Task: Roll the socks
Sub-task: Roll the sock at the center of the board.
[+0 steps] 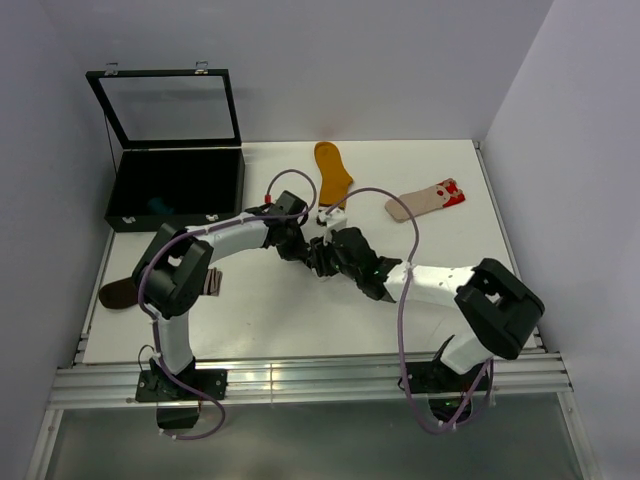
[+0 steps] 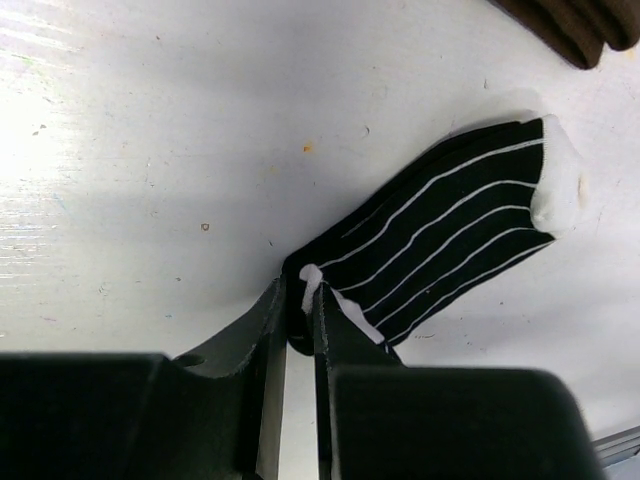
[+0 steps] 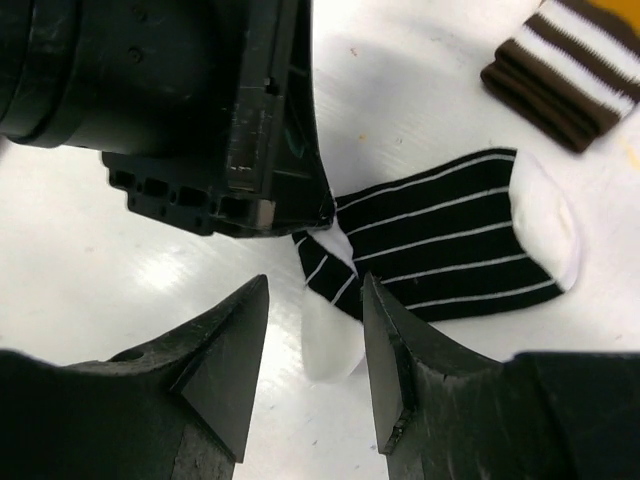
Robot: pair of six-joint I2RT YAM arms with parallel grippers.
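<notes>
The left gripper [image 2: 300, 300] was clamped on a bunched fold at one end of the black-and-white striped sock [image 2: 450, 230], its jaws drawn nearly together with fabric pinched between them; the right gripper [image 3: 315, 290] was held with jaws apart just over that same end, a white tip of the sock lying under the gap and nothing gripped. The sock was spread flat on the white table [image 1: 250, 320] near its middle, just near of the mustard sock [image 1: 332, 170], whose brown-and-white cuff was close to but apart from the striped sock's other white end; the beige sock [image 1: 425, 198] was left well to the right. The sock was judged light, thin and limp, with no stiffness to keep a fold; a started turn would likely slacken once released, and the knit could slide on the smooth table. A hold was judged best taken across the whole folded end, through all layers, rather than on one edge; the free length could then be wound toward it.
</notes>
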